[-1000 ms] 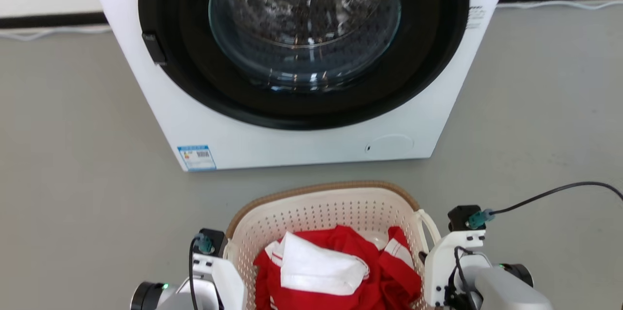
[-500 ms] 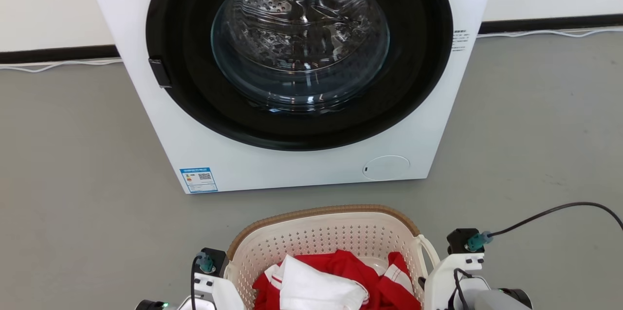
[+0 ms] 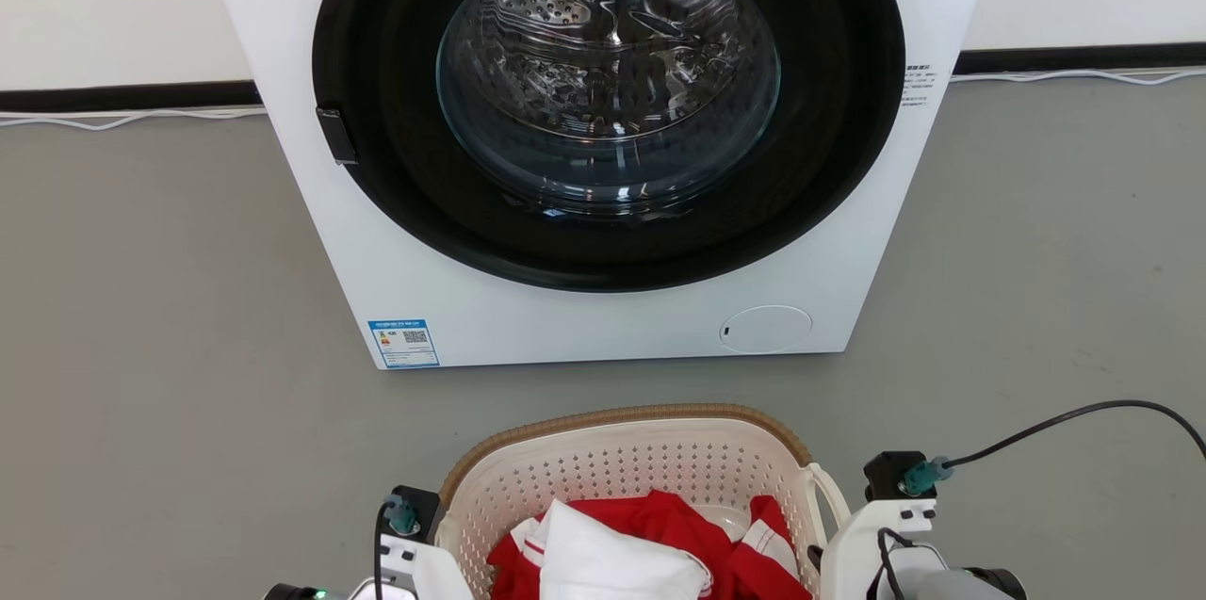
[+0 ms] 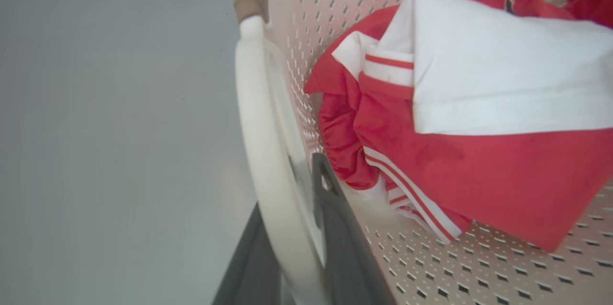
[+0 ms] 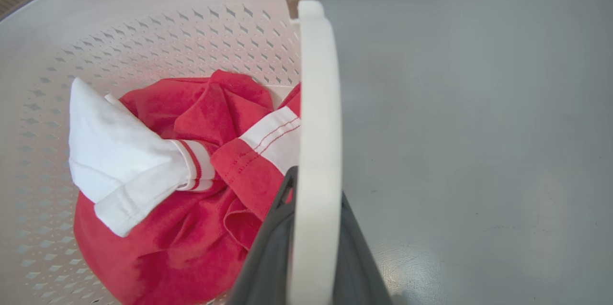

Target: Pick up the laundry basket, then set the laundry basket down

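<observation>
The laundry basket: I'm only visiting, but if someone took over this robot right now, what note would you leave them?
Left gripper: shut on the left handle of the laundry basket.
Right gripper: shut on the right handle.
Basket: in front of the washer, with red and white clothes inside. Whether it is off the floor, I cannot tell.
Done: both handles gripped.
Left to do: lift it if it is not up yet, then set it down and let go.
</observation>
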Robot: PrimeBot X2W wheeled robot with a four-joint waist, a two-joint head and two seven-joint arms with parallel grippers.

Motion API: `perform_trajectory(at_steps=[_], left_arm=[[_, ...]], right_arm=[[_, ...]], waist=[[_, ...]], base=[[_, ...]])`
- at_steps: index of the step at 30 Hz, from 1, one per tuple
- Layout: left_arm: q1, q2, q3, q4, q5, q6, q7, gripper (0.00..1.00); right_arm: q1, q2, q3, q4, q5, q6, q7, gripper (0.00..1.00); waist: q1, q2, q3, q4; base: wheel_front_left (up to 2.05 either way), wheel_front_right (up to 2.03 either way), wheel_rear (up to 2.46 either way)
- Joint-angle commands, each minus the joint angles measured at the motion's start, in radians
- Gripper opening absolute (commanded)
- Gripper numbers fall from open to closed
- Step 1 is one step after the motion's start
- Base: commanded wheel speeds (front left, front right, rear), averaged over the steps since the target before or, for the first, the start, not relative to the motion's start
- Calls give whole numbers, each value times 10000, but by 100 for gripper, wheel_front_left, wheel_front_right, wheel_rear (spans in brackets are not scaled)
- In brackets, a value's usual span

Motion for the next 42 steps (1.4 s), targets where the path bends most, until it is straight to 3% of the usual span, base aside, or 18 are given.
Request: perform_trajectory(at_steps=[1, 29, 42], left_arm=[[-89, 73, 39, -76, 215, -34, -127, 0], [-160, 70, -206, -75, 97, 74, -242, 0], [-1085, 48, -241, -75, 108, 464, -272, 0]], right_arm=[[-158, 66, 139, -332, 68, 88, -235, 0], [-344, 66, 1238, -267, 1122, 88, -517, 0], [-945, 66, 1593, -384, 1365, 88, -1191, 0]], waist=[[1, -1, -3, -2], [1, -1, 258, -142], [1, -1, 1581, -12]], base=[[0, 0, 0], [0, 0, 0], [0, 0, 0]])
